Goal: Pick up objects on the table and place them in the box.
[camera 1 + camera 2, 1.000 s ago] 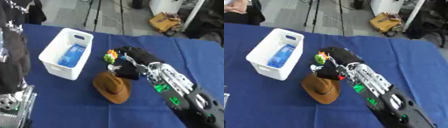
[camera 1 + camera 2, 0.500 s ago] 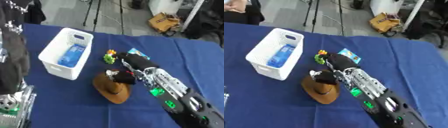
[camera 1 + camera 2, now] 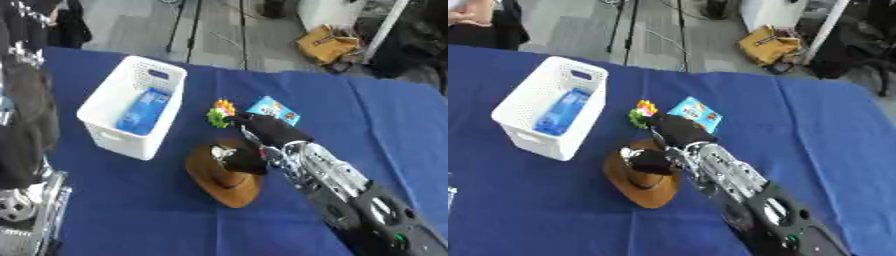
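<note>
I have the right hand (image 3: 262, 142) open above the brown hat (image 3: 226, 177), still coming down to it. Next I lift it into the white box (image 3: 131, 112) to the hat's left; my left hand is held high at the left.

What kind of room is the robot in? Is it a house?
Probably not a house; it looks like a lab or workshop. The table has a plain blue cloth, there are tripod legs and a cable on the bare grey floor behind it, and a brown bag lies beside white equipment.

right hand (image 3: 674, 136) over brown hat (image 3: 642, 182), white box (image 3: 546, 109)
</note>
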`<action>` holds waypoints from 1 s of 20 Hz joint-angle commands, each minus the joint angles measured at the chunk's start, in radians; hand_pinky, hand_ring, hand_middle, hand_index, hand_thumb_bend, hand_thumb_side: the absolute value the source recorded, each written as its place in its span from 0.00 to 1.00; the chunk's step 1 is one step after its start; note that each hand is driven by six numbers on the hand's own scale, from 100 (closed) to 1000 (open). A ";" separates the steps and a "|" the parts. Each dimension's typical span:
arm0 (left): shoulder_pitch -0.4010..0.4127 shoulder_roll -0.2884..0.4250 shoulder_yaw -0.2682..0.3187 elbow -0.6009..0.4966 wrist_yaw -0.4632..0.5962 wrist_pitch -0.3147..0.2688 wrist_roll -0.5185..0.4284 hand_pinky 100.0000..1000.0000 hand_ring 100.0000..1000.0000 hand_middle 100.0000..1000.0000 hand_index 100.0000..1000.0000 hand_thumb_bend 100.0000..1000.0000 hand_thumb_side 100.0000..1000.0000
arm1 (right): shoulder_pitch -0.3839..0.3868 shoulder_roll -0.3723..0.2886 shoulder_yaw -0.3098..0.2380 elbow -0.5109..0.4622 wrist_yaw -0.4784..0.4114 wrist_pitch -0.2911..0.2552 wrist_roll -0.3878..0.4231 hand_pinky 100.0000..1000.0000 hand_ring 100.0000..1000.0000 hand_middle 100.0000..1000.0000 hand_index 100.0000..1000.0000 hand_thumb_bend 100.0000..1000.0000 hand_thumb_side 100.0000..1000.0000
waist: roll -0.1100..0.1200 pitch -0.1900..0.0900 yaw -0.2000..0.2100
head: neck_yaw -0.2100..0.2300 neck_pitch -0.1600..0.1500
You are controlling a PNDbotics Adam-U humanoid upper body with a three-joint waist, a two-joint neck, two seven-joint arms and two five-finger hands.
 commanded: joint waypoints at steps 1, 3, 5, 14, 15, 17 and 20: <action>-0.019 -0.005 -0.002 -0.016 0.006 -0.002 -0.002 0.90 0.87 0.82 0.79 0.00 1.00 | -0.010 -0.001 -0.001 0.011 -0.003 -0.001 -0.010 0.77 0.93 0.88 1.00 0.26 1.00 | 0.008 -0.015 0.001 | -0.006 -0.009; -0.020 -0.004 -0.002 -0.016 0.006 -0.001 -0.003 0.90 0.87 0.82 0.79 0.00 1.00 | -0.010 0.001 0.000 0.019 -0.001 -0.004 -0.015 0.78 0.93 0.88 1.00 0.26 1.00 | 0.008 -0.014 0.001 | -0.006 -0.010; -0.021 -0.003 -0.001 -0.016 0.008 -0.001 -0.003 0.91 0.87 0.82 0.79 0.00 1.00 | -0.011 0.001 0.000 0.031 0.000 -0.008 -0.017 0.78 0.93 0.88 1.00 0.25 1.00 | 0.009 -0.012 0.003 | -0.007 -0.013; -0.027 -0.003 -0.003 -0.016 0.012 0.001 -0.006 0.91 0.87 0.81 0.78 0.00 1.00 | -0.016 0.007 0.006 0.084 0.000 -0.025 -0.021 0.77 0.93 0.88 1.00 0.27 1.00 | 0.010 -0.005 0.011 | -0.015 -0.020; -0.028 -0.004 -0.003 -0.016 0.012 0.001 -0.006 0.91 0.87 0.81 0.78 0.00 1.00 | -0.016 0.008 0.005 0.093 0.002 -0.027 -0.021 0.77 0.93 0.88 1.00 0.27 1.00 | 0.010 -0.004 0.013 | -0.016 -0.021; -0.029 -0.003 -0.003 -0.016 0.013 0.002 -0.007 0.91 0.87 0.80 0.78 0.00 1.00 | -0.018 0.010 0.004 0.105 0.005 -0.032 -0.024 0.77 0.93 0.88 1.00 0.27 1.00 | 0.010 -0.002 0.015 | -0.018 -0.022; -0.030 -0.003 -0.003 -0.016 0.014 0.002 -0.006 0.91 0.87 0.80 0.78 0.00 1.00 | -0.021 0.010 0.004 0.120 0.000 -0.038 -0.029 0.77 0.93 0.88 1.00 0.27 1.00 | 0.010 0.000 0.017 | -0.022 -0.024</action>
